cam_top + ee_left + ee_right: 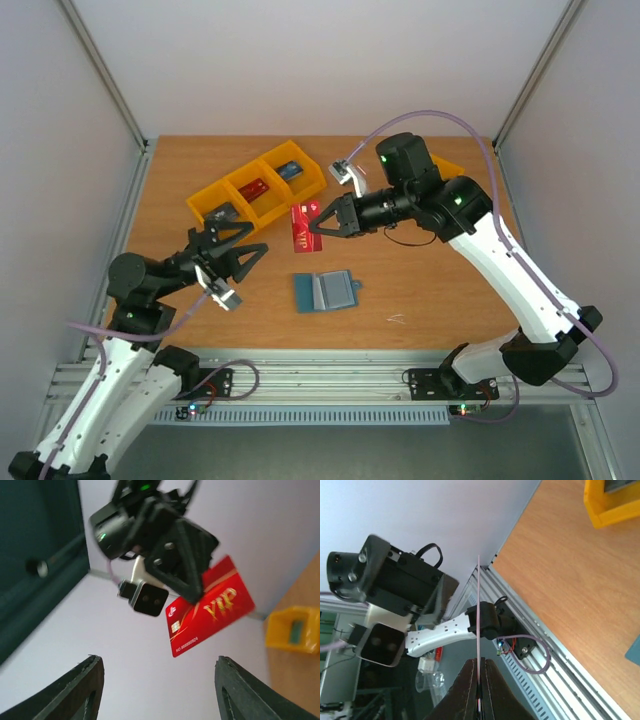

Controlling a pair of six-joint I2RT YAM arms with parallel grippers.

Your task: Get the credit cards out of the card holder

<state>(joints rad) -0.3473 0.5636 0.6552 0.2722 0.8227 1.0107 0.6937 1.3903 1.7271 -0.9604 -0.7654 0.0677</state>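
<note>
Clenching a thin red plastic card [301, 223], the right jaws hang above the worktop [450, 290]. Left jaws released; blue-teal bifold holder [325, 291] lies open.

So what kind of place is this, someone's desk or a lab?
Probably a robot lab cell: left arm and right arm bolted to an aluminium rail, white panels boxing in the wooden table.

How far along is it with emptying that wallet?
Done: some cards lie in the orange bins. In hand: the right hand pinches a red card in the air, the left hand open. Left: the card holder lies open on the table; whether more cards remain inside, I cannot tell.
</note>
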